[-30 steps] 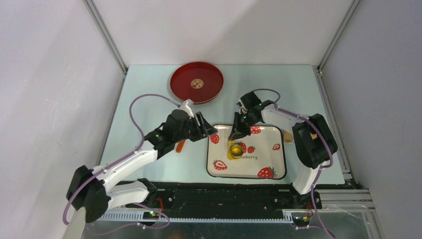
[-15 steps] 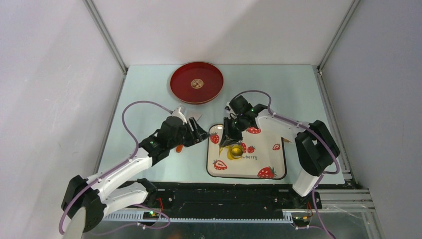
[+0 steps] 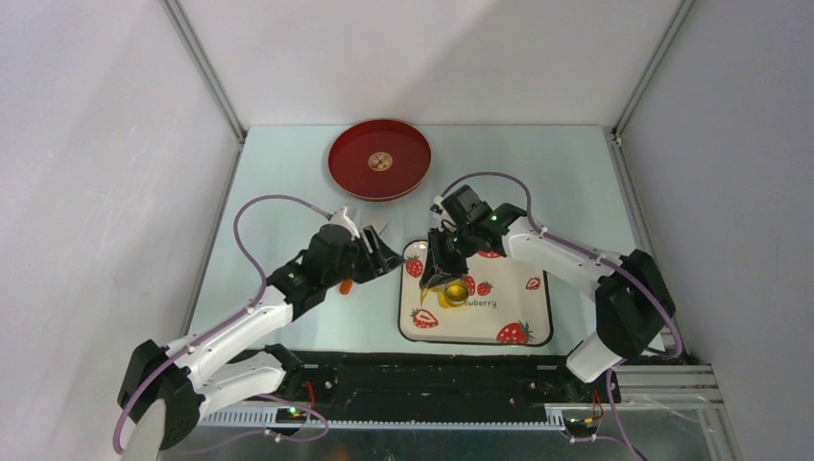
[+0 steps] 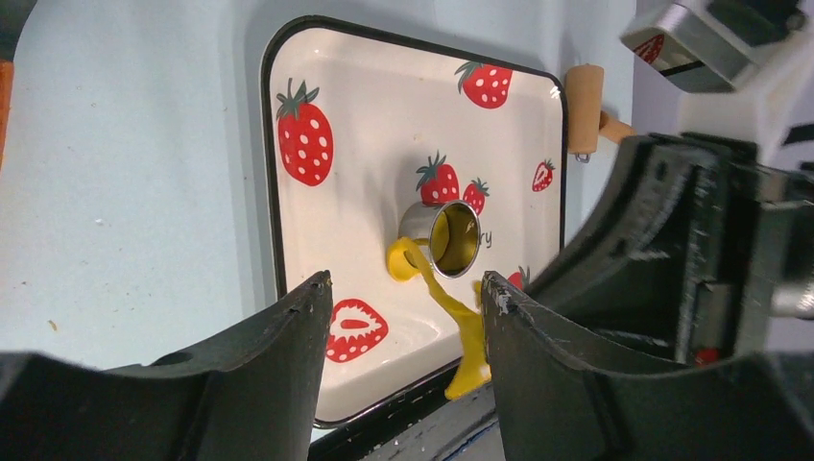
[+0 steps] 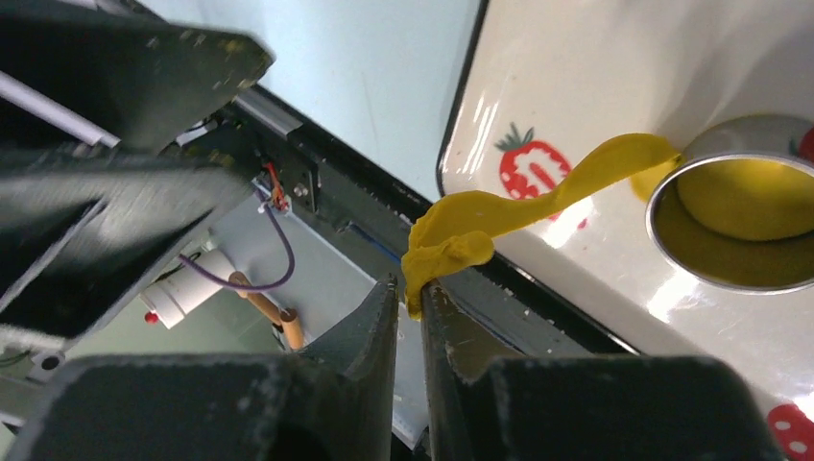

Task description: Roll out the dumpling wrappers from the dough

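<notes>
Mid scrap removal, by the look of it. Pinched in the nearly closed right gripper [image 5: 411,293]: free end of a thin dough [image 5: 509,206] strip, nothing else held. Stretched from fingertips back to the cutter [image 4: 446,235], far end clinging at its rim. Gripped at the very tip and drawn toward the near-left corner of the tray [image 4: 274,192], probably to peel trimmings off without disturbing what sits inside the ring. Standing upright near tray centre, that cutter, with a yellow disc inside, likely the wrapper [image 5: 739,197], flat on the tray floor; probably left ringed to keep its edge clean during the peel. Wide open and empty, left gripper [image 4: 405,283], hovering just left of tray, pointed at cutter; maybe waiting to steady the ring or take the scrap, cannot tell which. Just outside tray's right rim: roller [image 4: 584,96], parked clear of the work. Well apart at the back: red plate [image 3: 379,158], possibly for finished pieces. Risk: snapping the strip or dragging the cutter along. Next, judged: slow pull away from ring.
</notes>
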